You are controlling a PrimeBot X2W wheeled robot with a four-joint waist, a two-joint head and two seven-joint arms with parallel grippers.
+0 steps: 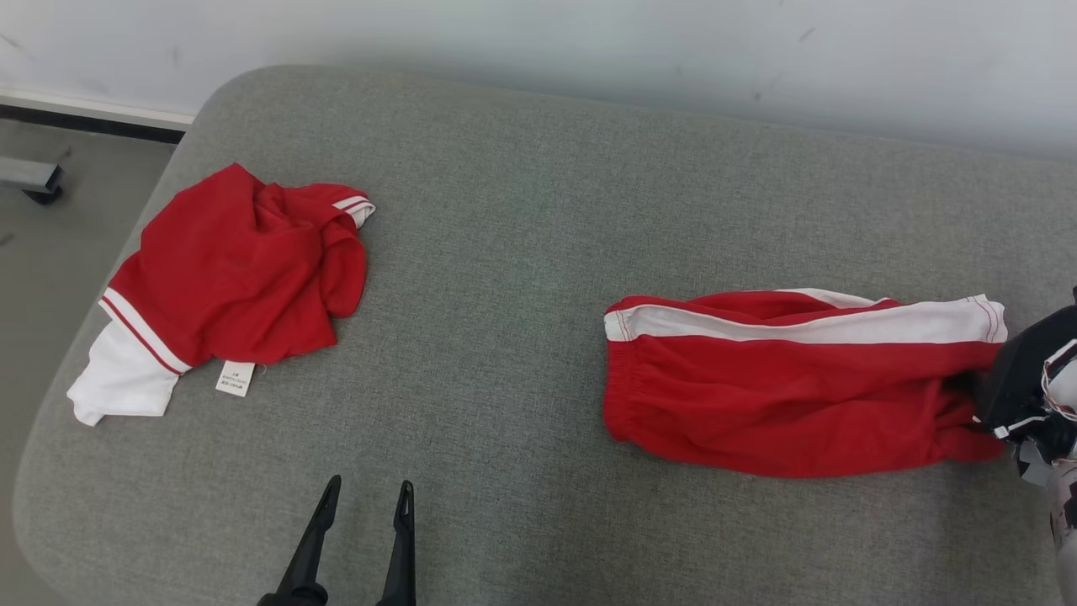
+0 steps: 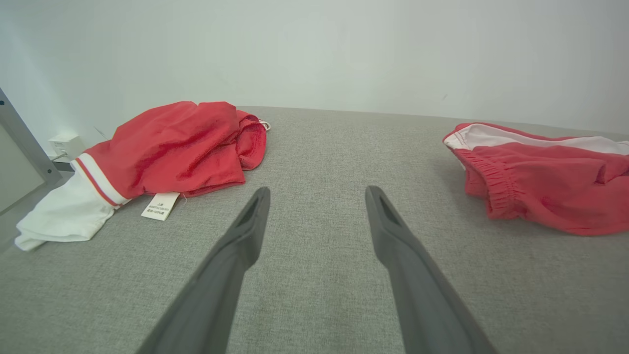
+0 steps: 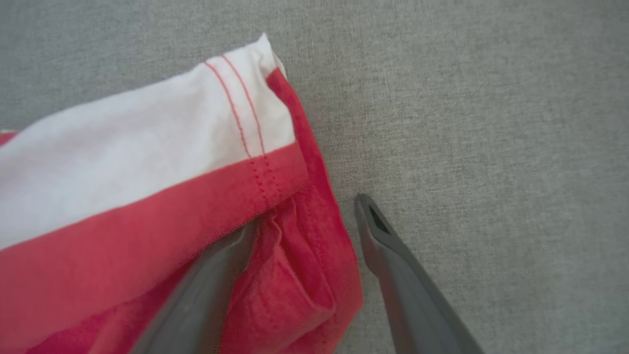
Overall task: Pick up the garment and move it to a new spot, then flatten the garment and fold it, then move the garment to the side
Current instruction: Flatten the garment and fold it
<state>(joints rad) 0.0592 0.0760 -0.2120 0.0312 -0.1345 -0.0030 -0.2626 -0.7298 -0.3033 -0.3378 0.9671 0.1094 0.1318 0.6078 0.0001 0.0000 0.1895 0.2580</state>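
Left to right: a crumpled red shirt lies far left on the gray pad. The left end effector hovers near, fingers apart and empty. The red-and-white shorts lie at right, and the right end effector straddles their hem, fingers apart, unclamped. The cloth looks soft, light and limp, likely best pinched at that stitched hem.

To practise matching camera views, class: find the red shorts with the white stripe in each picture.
Head view: shorts, right of centre on the grey cushion.
Left wrist view: shorts, at the right edge.
Right wrist view: shorts, left half, hem near centre.
Shared landmark: their white stripe.
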